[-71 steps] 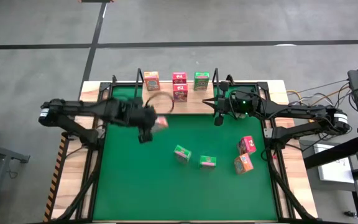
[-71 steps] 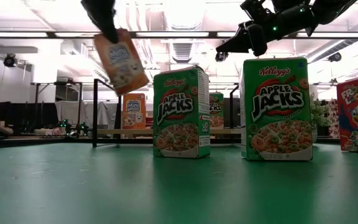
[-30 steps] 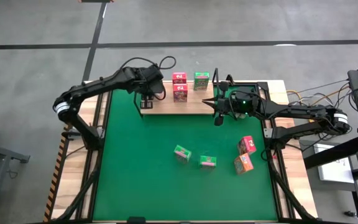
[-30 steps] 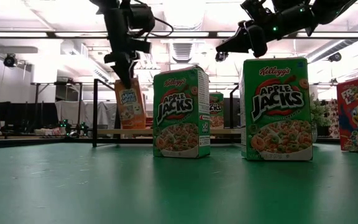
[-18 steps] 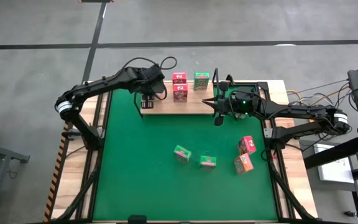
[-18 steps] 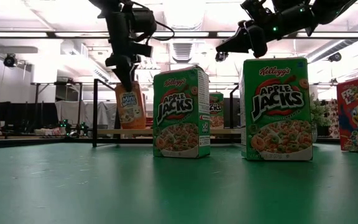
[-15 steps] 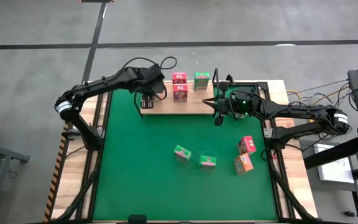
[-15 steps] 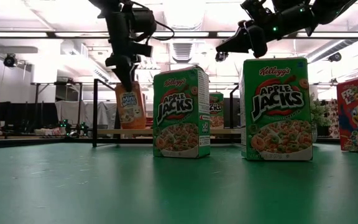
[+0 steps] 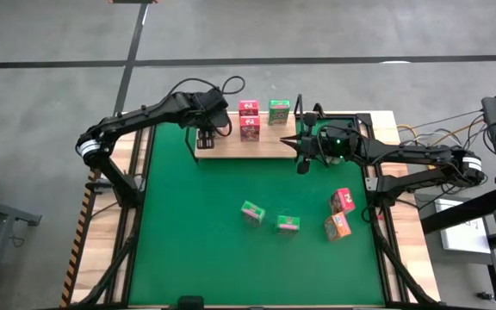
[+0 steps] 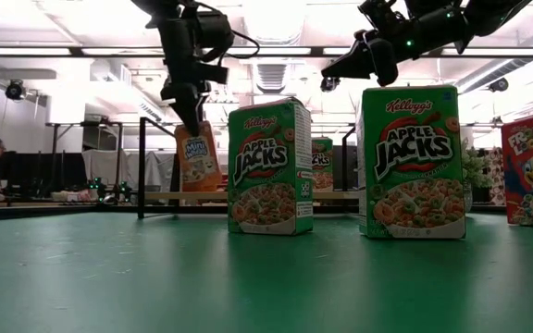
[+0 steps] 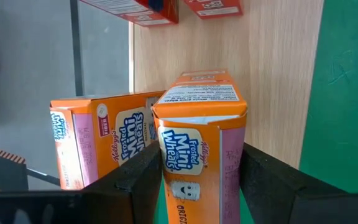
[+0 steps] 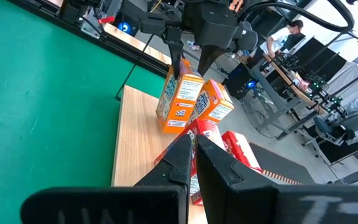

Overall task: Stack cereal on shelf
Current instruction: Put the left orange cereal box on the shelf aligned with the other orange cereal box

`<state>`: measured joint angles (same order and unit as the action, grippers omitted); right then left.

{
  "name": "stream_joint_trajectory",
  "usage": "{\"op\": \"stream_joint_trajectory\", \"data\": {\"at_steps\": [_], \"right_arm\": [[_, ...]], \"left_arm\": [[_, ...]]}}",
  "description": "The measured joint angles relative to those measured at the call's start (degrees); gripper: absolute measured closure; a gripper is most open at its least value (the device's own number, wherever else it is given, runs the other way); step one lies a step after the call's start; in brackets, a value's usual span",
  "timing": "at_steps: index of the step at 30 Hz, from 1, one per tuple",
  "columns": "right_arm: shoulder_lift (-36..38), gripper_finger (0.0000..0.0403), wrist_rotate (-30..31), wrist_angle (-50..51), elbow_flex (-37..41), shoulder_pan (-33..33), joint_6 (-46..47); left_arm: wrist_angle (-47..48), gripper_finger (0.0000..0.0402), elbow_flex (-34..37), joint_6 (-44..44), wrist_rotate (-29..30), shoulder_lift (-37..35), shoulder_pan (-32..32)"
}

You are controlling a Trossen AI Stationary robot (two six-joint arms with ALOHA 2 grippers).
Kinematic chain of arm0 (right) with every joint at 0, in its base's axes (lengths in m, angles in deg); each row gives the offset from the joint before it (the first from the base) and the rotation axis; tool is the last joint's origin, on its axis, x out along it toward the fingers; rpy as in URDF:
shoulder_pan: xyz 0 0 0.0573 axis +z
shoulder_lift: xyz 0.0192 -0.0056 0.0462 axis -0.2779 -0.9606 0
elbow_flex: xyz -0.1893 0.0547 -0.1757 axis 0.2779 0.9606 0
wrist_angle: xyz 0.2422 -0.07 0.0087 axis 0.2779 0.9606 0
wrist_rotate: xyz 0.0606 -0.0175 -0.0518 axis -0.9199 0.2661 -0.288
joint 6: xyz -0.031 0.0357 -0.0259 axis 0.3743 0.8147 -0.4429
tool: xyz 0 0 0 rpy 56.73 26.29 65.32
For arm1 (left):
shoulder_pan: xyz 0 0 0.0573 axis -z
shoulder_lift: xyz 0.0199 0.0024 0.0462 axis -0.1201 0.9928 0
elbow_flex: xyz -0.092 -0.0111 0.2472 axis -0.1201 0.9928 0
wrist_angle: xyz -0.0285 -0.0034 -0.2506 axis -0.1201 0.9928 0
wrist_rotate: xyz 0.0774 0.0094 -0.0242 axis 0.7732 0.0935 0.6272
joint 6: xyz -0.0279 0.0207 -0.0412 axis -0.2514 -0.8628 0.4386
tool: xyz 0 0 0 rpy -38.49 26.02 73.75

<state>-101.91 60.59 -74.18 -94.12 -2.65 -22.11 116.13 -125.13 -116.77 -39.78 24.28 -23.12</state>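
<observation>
— Frosted Mini Wheats box [image 11: 197, 149], where is it?
— Clamped in the left tool [image 9: 206, 135], over the wooden shelf [image 9: 269, 146], just beside a second orange box [image 11: 101, 140].
— And the right tool [image 9: 300, 155]?
— Fingers pressed together, holding nothing, near the shelf's end.

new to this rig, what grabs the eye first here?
The left pincer, shut on an orange Mini Wheats box, holds it over the wooden shelf at the table's far edge, beside a second orange box. Two green Apple Jacks boxes stand mid-mat, filling the low view. The right pincer waits, shut, near the shelf's right end.
</observation>
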Motion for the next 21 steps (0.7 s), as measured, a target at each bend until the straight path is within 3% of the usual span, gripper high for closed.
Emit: {"op": "stream_joint_trajectory", "data": {"at_steps": [8,21], "right_arm": [[0.00,0.0390,0.00,0.00,0.00,0.00,-0.02],[0.00,0.0390,0.01,0.00,0.00,0.00,-0.02]], "left_arm": [[0.02,0.0220,0.00,0.85,0.00,0.00,0.00],[0.07,0.0172,-0.26,1.55,0.00,-0.02,-0.09]]}}
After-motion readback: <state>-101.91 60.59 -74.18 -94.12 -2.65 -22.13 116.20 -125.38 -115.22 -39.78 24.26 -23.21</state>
